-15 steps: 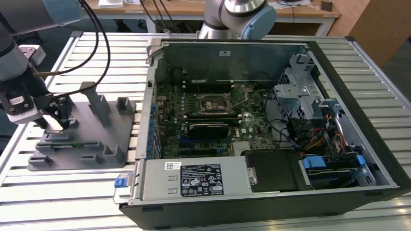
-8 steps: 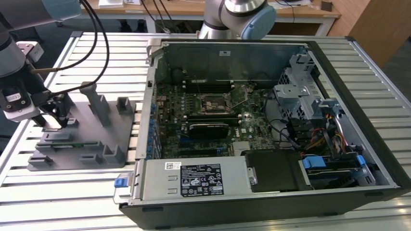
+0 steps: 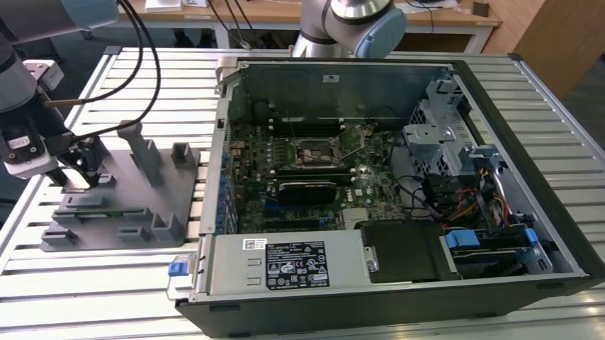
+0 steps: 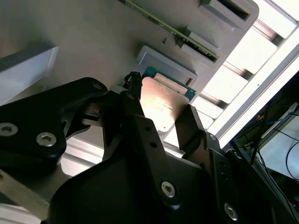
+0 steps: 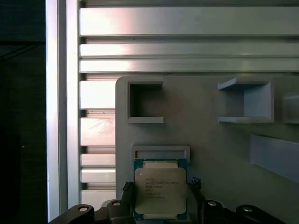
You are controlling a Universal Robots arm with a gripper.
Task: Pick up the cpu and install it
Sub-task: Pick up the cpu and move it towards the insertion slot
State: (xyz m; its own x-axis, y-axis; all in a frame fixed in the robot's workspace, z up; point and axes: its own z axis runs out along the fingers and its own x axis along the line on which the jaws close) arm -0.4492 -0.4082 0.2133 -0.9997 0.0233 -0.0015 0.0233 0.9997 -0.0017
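The cpu (image 5: 160, 189), a flat square chip with a silvery top and green rim, lies in a shallow nest on the grey fixture plate (image 5: 205, 140). The second wrist view shows the cpu (image 4: 161, 105) between two black fingers. My gripper (image 5: 160, 185) straddles it, one fingertip at each side edge with no gap showing, so it is closed on the chip. In the exterior view my gripper (image 3: 81, 177) hangs low over the fixture plate (image 3: 113, 212) at the exterior view's left. The black socket (image 3: 314, 150) sits mid-motherboard inside the open computer case (image 3: 557, 234).
Upright grey posts (image 3: 144, 149) and blocks stand on the fixture beside my gripper. A green memory stick (image 4: 177, 32) lies in a slot on the plate. Black cables (image 3: 142, 64) trail from the arm. The slatted metal table (image 3: 95, 283) carries the fixture and the case.
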